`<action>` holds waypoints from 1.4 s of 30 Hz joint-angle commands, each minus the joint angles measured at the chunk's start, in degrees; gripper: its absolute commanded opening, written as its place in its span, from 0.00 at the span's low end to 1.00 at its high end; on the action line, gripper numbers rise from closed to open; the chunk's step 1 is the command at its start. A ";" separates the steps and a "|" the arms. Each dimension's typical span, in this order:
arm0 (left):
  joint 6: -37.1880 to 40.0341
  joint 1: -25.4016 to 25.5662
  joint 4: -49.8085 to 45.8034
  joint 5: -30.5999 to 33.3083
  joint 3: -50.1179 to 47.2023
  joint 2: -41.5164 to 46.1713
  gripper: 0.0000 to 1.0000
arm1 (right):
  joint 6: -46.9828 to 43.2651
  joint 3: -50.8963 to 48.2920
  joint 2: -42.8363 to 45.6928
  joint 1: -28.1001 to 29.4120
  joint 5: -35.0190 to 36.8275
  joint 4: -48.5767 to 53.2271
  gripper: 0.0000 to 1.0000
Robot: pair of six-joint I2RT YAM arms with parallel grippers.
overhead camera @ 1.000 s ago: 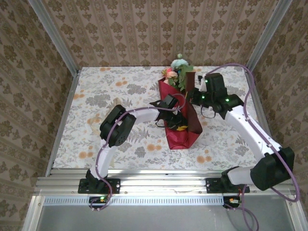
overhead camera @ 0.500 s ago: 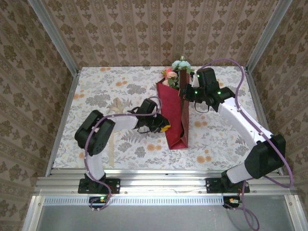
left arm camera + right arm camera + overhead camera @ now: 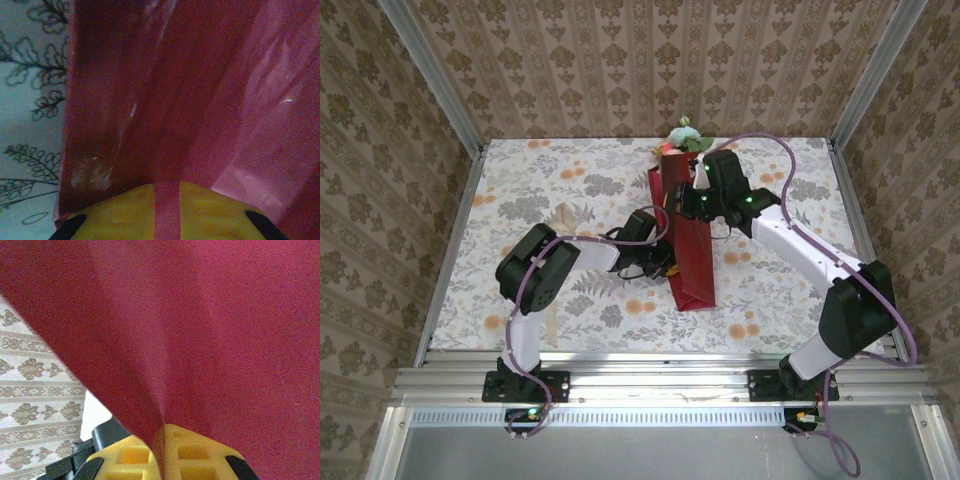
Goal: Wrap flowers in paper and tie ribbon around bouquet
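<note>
Right gripper [image 3: 162, 435] is clamped on the right edge of the paper [image 3: 692, 255], folded mid-worktop [image 3: 520, 200] by the flowers [image 3: 683, 134], left gripper [image 3: 166, 192] narrow at its side, gripping or not I cannot tell; light, crease-prone sheet, so I'd hold edges.

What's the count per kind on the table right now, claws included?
Paper: 1 sheet
Flowers: 1 bunch
Ribbon: 1
Claws: 2, left claw and right claw
Total: 5
</note>
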State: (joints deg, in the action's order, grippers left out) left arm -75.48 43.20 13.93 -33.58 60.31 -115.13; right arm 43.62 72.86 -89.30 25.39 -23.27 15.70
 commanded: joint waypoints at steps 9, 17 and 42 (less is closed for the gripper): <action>-12.60 -2.01 20.52 7.87 -13.45 7.03 0.15 | 11.13 -7.64 -6.34 -0.37 -7.79 -18.99 0.00; -19.66 -3.40 23.22 12.53 -27.16 16.47 0.07 | 12.63 -5.84 -11.66 -0.34 -10.08 -22.08 0.00; -30.42 3.46 38.82 16.32 -33.47 5.19 0.00 | 20.32 0.18 -29.31 3.79 -15.22 -35.00 0.00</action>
State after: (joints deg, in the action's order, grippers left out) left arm -101.49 45.95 55.86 -17.58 29.47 -107.37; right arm 61.80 71.64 -116.64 28.67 -36.53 -14.37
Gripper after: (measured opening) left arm 0.067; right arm 0.053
